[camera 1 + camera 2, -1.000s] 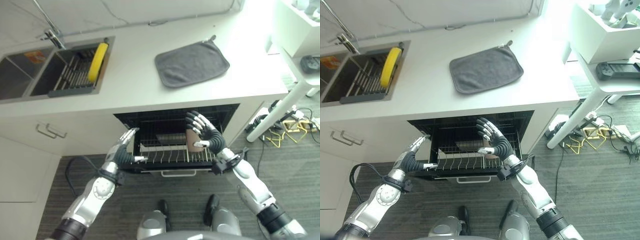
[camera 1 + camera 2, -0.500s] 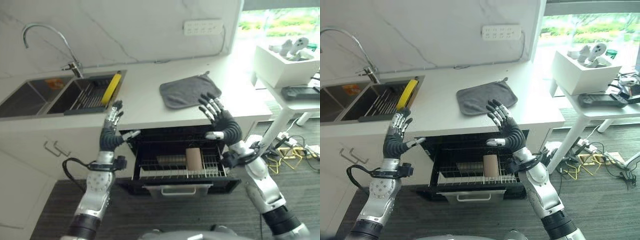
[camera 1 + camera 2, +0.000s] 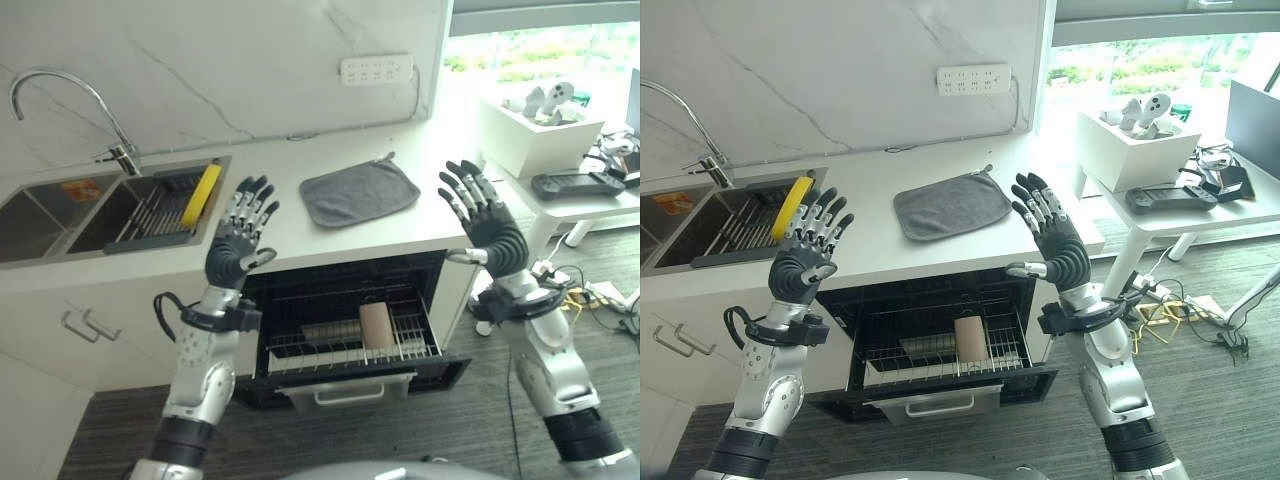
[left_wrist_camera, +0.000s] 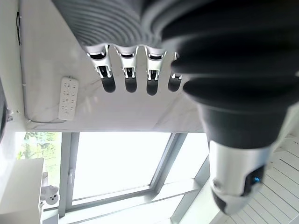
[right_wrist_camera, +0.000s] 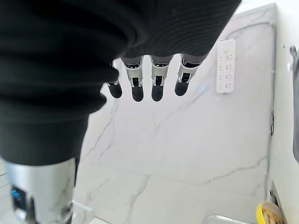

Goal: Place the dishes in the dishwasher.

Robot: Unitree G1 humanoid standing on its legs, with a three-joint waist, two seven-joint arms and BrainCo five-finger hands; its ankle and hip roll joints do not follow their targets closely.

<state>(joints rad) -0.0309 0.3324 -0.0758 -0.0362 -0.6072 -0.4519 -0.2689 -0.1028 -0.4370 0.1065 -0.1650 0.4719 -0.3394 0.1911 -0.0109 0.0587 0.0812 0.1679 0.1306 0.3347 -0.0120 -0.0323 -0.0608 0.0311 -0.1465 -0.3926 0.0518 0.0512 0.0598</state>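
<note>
White counter, grey mat, marble wall; yellow dish stands in sink rack. Dishwasher open, brown cup on its rack. Left hand, right hand raised, fingers spread wide, holding nothing

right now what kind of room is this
Most likely a home-style kitchen: a sink with a curved faucet, a white counter, and an open dishwasher under it.

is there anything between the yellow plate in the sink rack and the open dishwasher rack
Nothing visible blocks it. The yellow plate stands on edge in the sink rack; the dishwasher rack is pulled out below the counter, holding a brown cup. Both the left hand and right hand are raised, open.
</note>
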